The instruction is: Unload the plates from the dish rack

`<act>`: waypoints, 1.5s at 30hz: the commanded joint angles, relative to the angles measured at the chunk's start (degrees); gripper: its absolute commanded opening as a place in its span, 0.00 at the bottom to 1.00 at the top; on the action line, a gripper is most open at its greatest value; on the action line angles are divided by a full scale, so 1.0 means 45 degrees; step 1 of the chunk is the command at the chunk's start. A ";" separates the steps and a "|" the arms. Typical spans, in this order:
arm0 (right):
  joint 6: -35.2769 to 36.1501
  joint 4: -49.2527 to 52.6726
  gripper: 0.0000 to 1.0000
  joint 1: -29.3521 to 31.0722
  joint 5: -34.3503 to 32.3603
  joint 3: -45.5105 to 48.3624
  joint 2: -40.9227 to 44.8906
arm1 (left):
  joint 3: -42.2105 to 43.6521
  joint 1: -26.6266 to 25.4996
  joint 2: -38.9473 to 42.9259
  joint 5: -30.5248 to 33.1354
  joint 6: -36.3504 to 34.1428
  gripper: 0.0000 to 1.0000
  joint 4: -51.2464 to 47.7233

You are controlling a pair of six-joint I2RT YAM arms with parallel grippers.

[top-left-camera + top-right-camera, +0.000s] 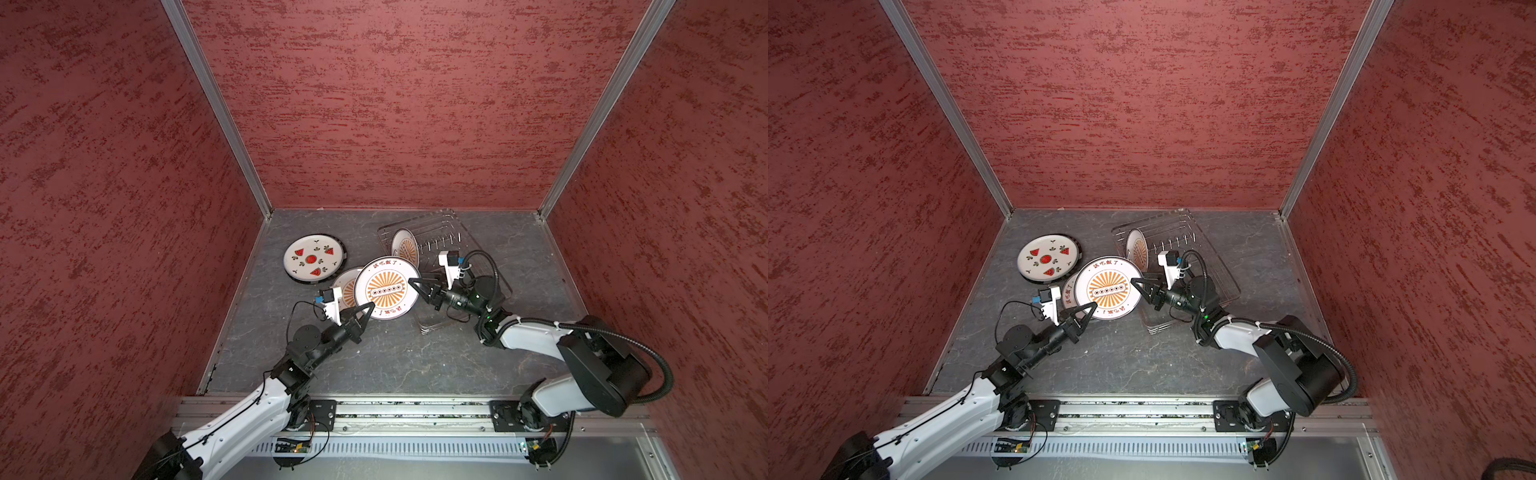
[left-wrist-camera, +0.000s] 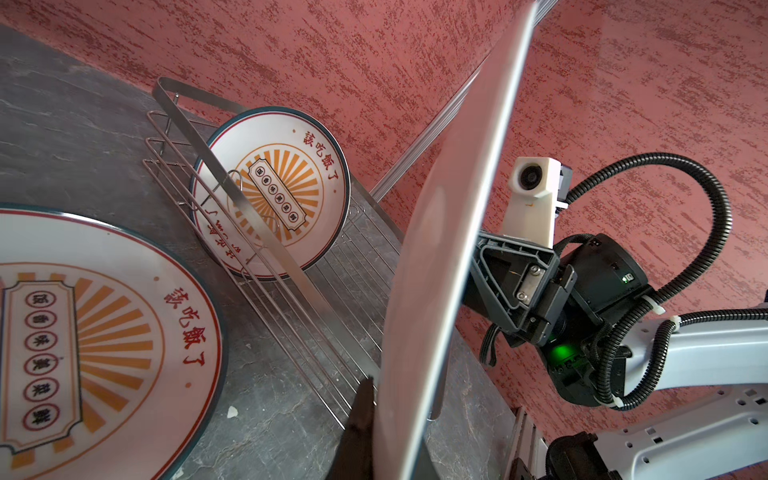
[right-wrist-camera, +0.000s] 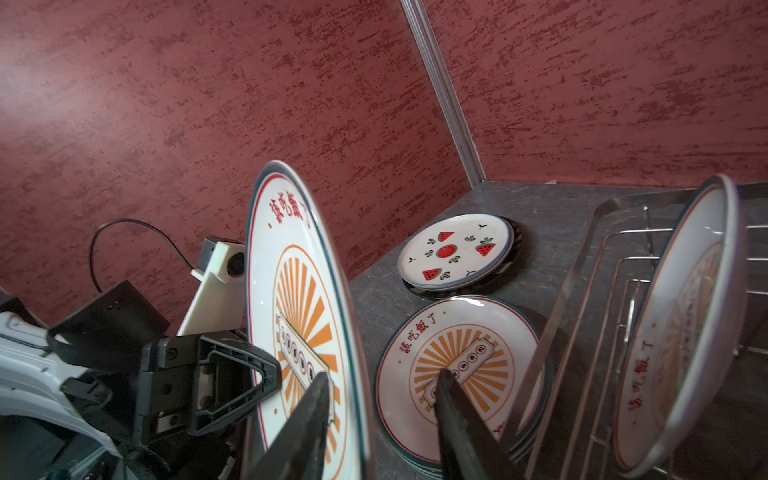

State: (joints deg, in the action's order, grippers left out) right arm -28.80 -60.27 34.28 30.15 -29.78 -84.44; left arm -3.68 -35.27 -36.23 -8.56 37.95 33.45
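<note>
A sunburst plate [image 1: 386,287] [image 1: 1108,287] hangs tilted above the table, with my left gripper [image 1: 370,307] [image 1: 1092,306] [image 2: 395,436] shut on its near rim. In the left wrist view this plate [image 2: 449,232] shows edge-on. My right gripper [image 1: 415,280] [image 1: 1138,279] [image 3: 382,415] is open, its fingers [image 3: 307,415] astride the plate's far rim [image 3: 299,311] with a gap. One more sunburst plate [image 1: 405,248] [image 2: 270,195] [image 3: 681,324] stands upright in the wire dish rack [image 1: 457,249] [image 1: 1204,257] [image 3: 582,311].
A watermelon plate [image 1: 314,258] [image 1: 1048,258] [image 3: 455,249] tops a small stack at the back left. Another sunburst plate [image 1: 347,286] [image 2: 95,332] [image 3: 457,361] lies flat on the table, partly under the held one. Red walls enclose the grey table [image 1: 395,357].
</note>
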 commanded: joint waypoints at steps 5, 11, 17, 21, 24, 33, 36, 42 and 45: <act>0.0287 0.0098 0.99 -0.0021 -0.0998 0.0218 0.0839 | -0.0040 0.0383 0.0827 0.0322 0.0169 0.00 -0.0157; 0.0279 -0.0022 0.99 -0.0001 -0.1399 0.0480 0.1109 | -0.0090 0.1248 0.1134 0.0262 0.1091 0.00 -0.1007; 0.0532 0.0102 0.99 0.0110 -0.2006 0.0466 0.1069 | -0.0116 0.2222 0.1176 -0.0058 0.2006 0.00 -0.1895; 0.0894 0.0493 0.99 0.0325 -0.2397 0.0340 0.1145 | -0.0481 0.2578 0.1127 0.0317 0.2513 0.00 -0.3232; 0.1156 0.0704 0.99 0.0497 -0.2610 0.0237 0.1163 | -0.0757 0.3041 0.1003 0.0092 0.3229 0.00 -0.4106; 0.2419 0.2651 0.99 0.1284 -0.2853 -0.1009 0.0724 | -0.1838 0.3518 0.0097 0.0100 0.4602 0.00 -0.6637; 0.2957 0.3270 0.99 0.1669 -0.3298 -0.1382 0.0516 | -0.1864 0.3577 -0.0350 -0.0093 0.4795 0.00 -0.6380; 0.3621 0.4114 0.99 0.2232 -0.4148 -0.2036 -0.0123 | -0.2480 0.3947 -0.1952 -0.1069 0.4803 0.00 -0.6304; 0.3800 0.4383 0.99 0.2398 -0.4330 -0.2364 -0.0436 | -0.2539 0.4023 -0.2621 -0.1219 0.4866 0.00 -0.5890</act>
State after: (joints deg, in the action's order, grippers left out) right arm -14.41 -42.89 44.34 13.37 -38.48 -85.25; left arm -13.19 -17.67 -46.85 -11.75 59.44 3.05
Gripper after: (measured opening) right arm 0.989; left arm 0.081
